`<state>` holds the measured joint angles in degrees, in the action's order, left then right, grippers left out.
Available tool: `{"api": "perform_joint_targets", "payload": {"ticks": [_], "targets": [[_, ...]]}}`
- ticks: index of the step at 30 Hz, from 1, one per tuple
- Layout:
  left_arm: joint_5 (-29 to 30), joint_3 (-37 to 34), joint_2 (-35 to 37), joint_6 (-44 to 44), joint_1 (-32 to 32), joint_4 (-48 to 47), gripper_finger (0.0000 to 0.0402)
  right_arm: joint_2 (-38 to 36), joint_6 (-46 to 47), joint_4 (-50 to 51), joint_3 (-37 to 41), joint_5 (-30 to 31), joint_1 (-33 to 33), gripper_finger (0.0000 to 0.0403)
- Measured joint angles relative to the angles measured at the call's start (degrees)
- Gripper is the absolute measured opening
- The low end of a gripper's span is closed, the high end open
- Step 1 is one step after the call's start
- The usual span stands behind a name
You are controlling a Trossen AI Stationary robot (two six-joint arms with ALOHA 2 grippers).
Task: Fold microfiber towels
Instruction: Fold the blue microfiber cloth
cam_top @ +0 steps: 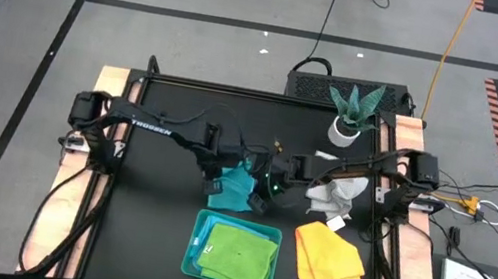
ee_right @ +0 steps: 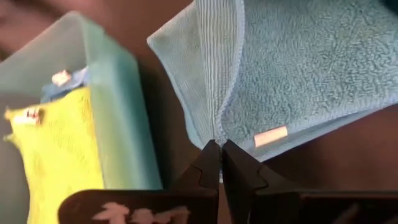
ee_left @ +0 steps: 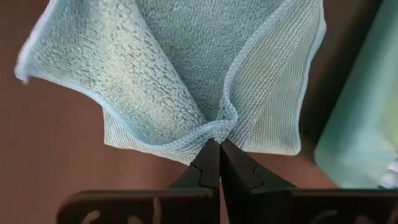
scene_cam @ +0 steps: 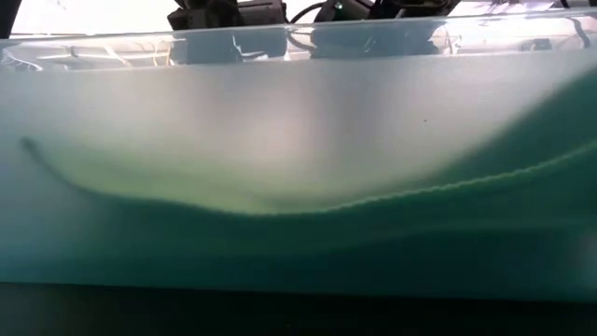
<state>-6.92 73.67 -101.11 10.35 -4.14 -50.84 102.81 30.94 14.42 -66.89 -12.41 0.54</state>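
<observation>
Hanging limp between both arms above the black tabletop (cam_top: 149, 194), just behind the teal tray (cam_top: 195, 252), the light, floppy turquoise towel (cam_top: 234, 186) is being pinched at its hemmed edges by the left fingers (ee_left: 219, 149) and right fingers (ee_right: 219, 149), clamped shut on the cloth.

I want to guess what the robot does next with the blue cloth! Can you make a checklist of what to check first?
1. Left gripper pinching the blue cloth: ok, jaws shut on its edge.
2. Right gripper pinching the same cloth: ok.
3. Cloth folded flat: not ok, it is bunched between the arms.
4. Room in the tray: cannot tell, a green cloth lies in it.
5. Yellow cloth and white cloth out of the way: ok.
</observation>
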Motion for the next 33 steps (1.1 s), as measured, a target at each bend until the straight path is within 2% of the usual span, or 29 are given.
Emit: {"api": "perform_joint_targets", "payload": {"ticks": [9,14,17,26,30,33], "targets": [[-0.6,0.0,0.0,9.9,5.4,3.0,0.0002,0.1,-4.3,1.3,0.2,-2.7,-2.9,0.0000],[-0.6,-0.6,-0.1,14.0,7.6,6.4,0.0004,0.2,-4.3,-0.1,3.2,-4.4,-2.8,0.0007],[-0.6,-0.5,-0.1,15.5,8.5,7.9,0.0002,0.3,-4.7,0.3,4.4,-4.4,-2.8,0.0036],[0.2,-0.5,0.0,17.9,10.6,7.9,0.0004,-0.2,-5.0,-0.4,4.5,-2.8,-2.1,0.0158],[4.4,-0.5,0.0,20.2,11.5,7.2,0.0026,-2.5,-5.1,-0.5,4.5,-2.9,-0.3,0.0186],[5.1,-0.5,0.0,20.0,12.2,7.3,0.0042,-5.4,-5.8,0.4,4.5,-2.8,0.9,0.0193]]}}
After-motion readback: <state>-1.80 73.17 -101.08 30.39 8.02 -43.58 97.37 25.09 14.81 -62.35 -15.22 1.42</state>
